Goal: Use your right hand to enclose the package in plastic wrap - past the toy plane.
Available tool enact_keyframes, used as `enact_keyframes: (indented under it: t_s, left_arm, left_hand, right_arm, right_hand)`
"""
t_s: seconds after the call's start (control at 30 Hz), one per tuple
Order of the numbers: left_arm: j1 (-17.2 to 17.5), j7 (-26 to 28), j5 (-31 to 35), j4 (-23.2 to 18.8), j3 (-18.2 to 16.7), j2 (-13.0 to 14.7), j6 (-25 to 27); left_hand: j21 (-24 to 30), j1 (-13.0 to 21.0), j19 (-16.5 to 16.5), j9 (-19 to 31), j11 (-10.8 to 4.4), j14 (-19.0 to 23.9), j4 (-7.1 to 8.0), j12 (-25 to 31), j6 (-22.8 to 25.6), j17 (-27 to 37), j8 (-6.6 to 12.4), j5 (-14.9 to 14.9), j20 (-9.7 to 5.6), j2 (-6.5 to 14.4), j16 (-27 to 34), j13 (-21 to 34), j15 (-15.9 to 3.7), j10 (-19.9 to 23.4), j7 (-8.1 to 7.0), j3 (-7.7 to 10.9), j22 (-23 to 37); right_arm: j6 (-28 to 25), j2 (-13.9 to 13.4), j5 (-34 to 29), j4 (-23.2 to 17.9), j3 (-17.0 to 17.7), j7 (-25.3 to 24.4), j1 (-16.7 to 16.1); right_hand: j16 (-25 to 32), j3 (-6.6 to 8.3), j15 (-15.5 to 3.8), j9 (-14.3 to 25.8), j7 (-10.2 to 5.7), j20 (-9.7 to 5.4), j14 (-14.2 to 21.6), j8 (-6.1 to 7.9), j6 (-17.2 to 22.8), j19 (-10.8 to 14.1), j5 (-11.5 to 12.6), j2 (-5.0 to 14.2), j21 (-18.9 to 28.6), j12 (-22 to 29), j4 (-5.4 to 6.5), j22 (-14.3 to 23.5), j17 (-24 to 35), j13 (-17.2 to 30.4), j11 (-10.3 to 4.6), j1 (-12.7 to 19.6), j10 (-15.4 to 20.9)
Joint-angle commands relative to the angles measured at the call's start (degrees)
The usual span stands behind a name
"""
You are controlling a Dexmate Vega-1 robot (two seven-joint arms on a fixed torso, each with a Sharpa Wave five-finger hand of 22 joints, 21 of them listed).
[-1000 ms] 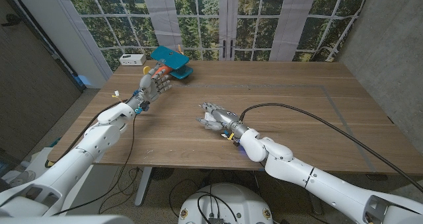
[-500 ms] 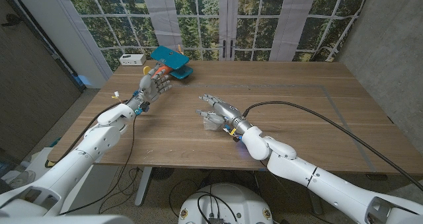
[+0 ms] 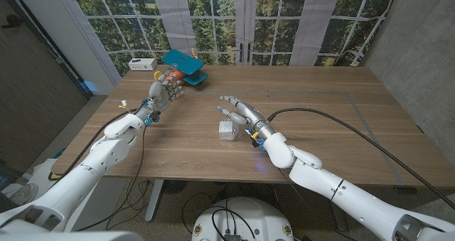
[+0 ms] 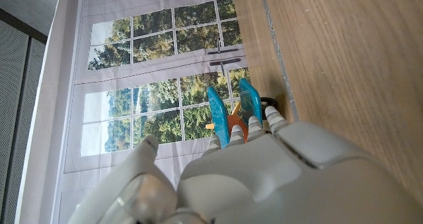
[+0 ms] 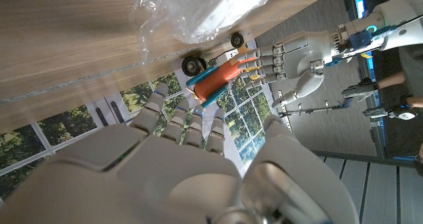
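Observation:
The small white package in clear plastic wrap (image 3: 227, 129) (image 5: 198, 12) lies on the wooden table (image 3: 320, 120) near the middle. My right hand (image 3: 242, 113) hovers just to its right and slightly beyond it, fingers spread, holding nothing. The toy plane (image 3: 183, 65), blue with an orange body, sits at the table's far left edge; the right wrist view shows the plane (image 5: 215, 78) past the package, and the left wrist view shows its blue wings (image 4: 231, 108). My left hand (image 3: 162, 92) (image 5: 297, 65) stands upright just before the plane, fingers apart and empty.
A white box (image 3: 142, 63) stands at the far left corner, left of the plane. A small yellow-white connector sticks out from my left wrist. A black cable (image 3: 341, 131) runs along my right arm across the right half.
My right hand has lifted off the package and moved back-right, leaving the wrapped package uncovered on the table. The left hand has stayed put.

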Motion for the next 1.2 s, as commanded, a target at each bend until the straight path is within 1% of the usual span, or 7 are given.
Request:
enact_keyframes:
  t_s: [0.03, 0.27, 0.47, 0.6, 0.7, 0.83, 1.2]
  left_arm:
    - [2.1, 0.3, 0.3, -0.8, -0.8, -0.7, -3.6]
    - [2.7, 2.0, 3.1, -1.6, 0.1, -0.7, -5.5]
    - [3.1, 4.4, 5.7, -2.2, 0.2, -0.7, -7.9]
    - [3.4, 6.7, 8.0, -2.5, 0.2, -0.7, -10.0]
    - [3.4, 7.7, 9.3, -2.1, 0.4, -1.0, -11.5]
    - [3.5, 9.3, 11.3, -1.9, 0.6, -1.1, -13.2]
    - [4.2, 11.0, 12.9, -1.1, 0.8, -1.8, -16.4]
  left_hand:
    - [0.4, 0.6, 0.5, 0.1, 0.89, 0.4, -0.38, 0.8, -2.1, 0.1, 0.82, 0.0, -1.38, 0.3, 0.2, 0.1, -1.12, 1.0, 0.69, 0.13, 0.2]
    - [0.5, 0.8, 0.7, 0.1, -0.65, 0.8, -0.55, 1.3, 0.7, 0.1, 1.45, 0.0, -1.53, 0.3, 0.2, 0.0, -1.44, 2.7, 0.77, 0.23, 0.1]
    - [0.5, 0.9, 0.9, 0.0, -1.44, 1.7, -0.70, 1.2, 0.9, 0.0, 0.98, -0.1, 2.65, 0.3, 0.4, -0.1, -1.25, 3.3, -0.43, 0.27, 0.1]
    - [0.6, 1.0, 1.2, 0.0, -1.85, 2.5, -0.77, 1.1, 1.3, 0.0, 0.98, -0.1, 3.18, 0.3, 0.5, -0.1, -1.68, 3.4, -0.64, 0.28, 0.1]
    - [0.9, 1.4, 2.1, 0.0, -1.70, 2.9, -1.10, 1.0, 2.7, -0.1, 1.02, -0.1, -1.44, 0.5, 0.3, -0.1, -3.34, 3.9, 0.07, 0.58, 0.0]
    - [0.9, 1.8, 2.4, 0.0, -2.39, 2.3, -1.35, 0.7, 3.3, -0.1, 0.91, 0.0, -3.72, 1.0, -0.1, -0.2, -3.98, 3.8, 0.60, 0.97, -0.1]
    - [0.8, 2.7, 2.4, -0.1, -3.91, 1.2, -1.83, 0.4, 2.2, -0.3, 0.14, -0.1, -3.90, 1.8, -0.6, -0.2, -5.09, 3.5, 0.47, 1.66, -0.2]
  right_arm:
    - [3.6, 0.3, 7.0, 0.7, 3.6, -0.9, -1.2]
    - [4.5, 0.0, 10.4, 0.7, 5.8, -0.5, -1.1]
    - [4.2, -0.6, 12.8, -0.1, 7.6, -0.6, -1.5]
    - [4.1, -0.8, 15.2, -0.4, 9.1, -0.5, -1.8]
    - [4.4, -1.1, 17.3, -0.3, 10.1, 0.2, -2.0]
    - [5.1, -1.5, 19.9, -0.1, 11.6, 0.3, -2.5]
    - [4.5, -1.5, 23.9, -0.6, 14.7, -2.0, -3.7]
  right_hand:
    - [0.5, 1.45, 0.06, 0.3, 1.32, -0.19, 2.4, 0.98, 3.1, 1.7, -0.3, 0.46, 0.4, 0.7, -1.29, 0.1, 0.1, 0.3, 0.42, 1.8, 3.1]
    - [1.5, 2.92, 0.63, 0.3, 2.87, -0.97, 6.9, 1.86, 8.2, 4.3, -1.3, 1.08, 0.9, 1.6, -2.78, 0.3, 0.3, 0.4, 1.45, 3.2, 8.0]
    - [1.9, 3.58, 0.70, 0.3, 3.62, -0.87, 8.7, 2.19, 10.4, 5.2, -1.7, 1.39, 1.0, 1.9, -3.44, 0.3, 0.4, 0.5, 1.95, 3.8, 10.2]
    - [1.9, 3.79, 0.70, 0.3, 3.79, -1.14, 8.7, 2.10, 10.5, 5.8, -1.7, 1.50, 1.2, 1.8, -3.67, 0.3, 0.4, 0.5, 2.05, 4.1, 10.3]
    - [1.7, 3.90, 0.84, 0.3, 3.77, -1.16, 8.4, 1.91, 10.4, 5.8, -1.8, 1.52, 1.1, 1.6, -3.89, 0.3, 0.5, 0.5, 2.04, 4.3, 9.9]
    - [1.3, 4.02, 0.70, 0.3, 3.62, -0.97, 7.4, 1.42, 9.8, 5.1, -2.0, 1.58, 0.8, 1.1, -4.13, 0.3, 0.6, 0.5, 2.14, 4.5, 9.1]
    - [1.1, 4.25, 0.96, 0.3, 3.52, -1.12, 7.2, 0.94, 9.3, 5.0, -2.2, 1.69, 0.6, 0.8, -4.31, 0.3, 0.7, 0.5, 2.37, 4.5, 9.0]
